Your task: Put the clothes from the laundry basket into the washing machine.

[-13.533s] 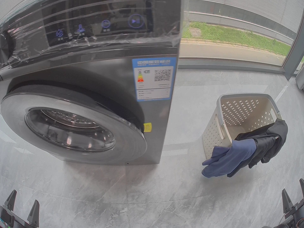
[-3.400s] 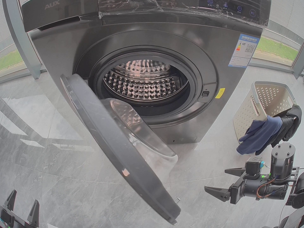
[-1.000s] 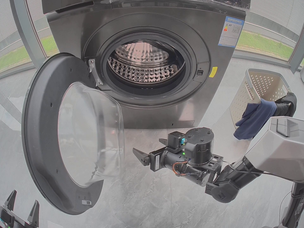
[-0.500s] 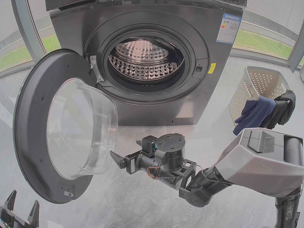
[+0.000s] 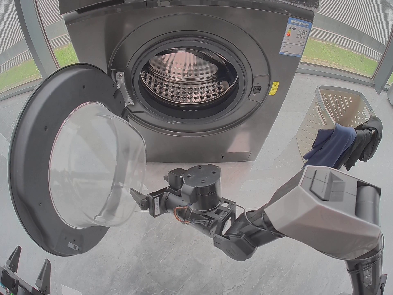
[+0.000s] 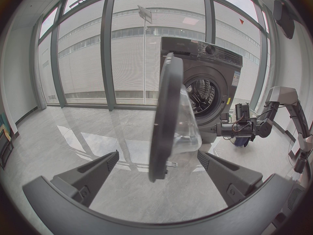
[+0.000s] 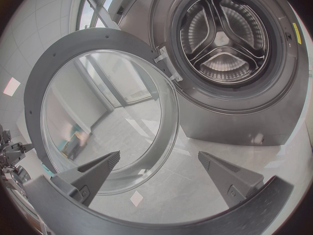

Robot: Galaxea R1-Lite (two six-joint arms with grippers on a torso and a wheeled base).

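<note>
Steel drum (image 7: 225, 39) stands empty just ahead of my right gripper (image 7: 158, 155), whose fingers are spread, holding nothing, beside the washing machine (image 7: 247, 124) and its open door (image 7: 34, 98). My left gripper (image 6: 157, 154) is spread and empty too. The clothes (image 5: 331, 144) hang over the laundry basket (image 5: 342, 88) rim, well apart from both sets of fingers. Opening the door looks done; every garment is left to load.

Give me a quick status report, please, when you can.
Left gripper open, empty, low. Right gripper open, empty, near door glass. Blue and black clothes draped over laundry basket rim. Door wide open, drum empty.
</note>
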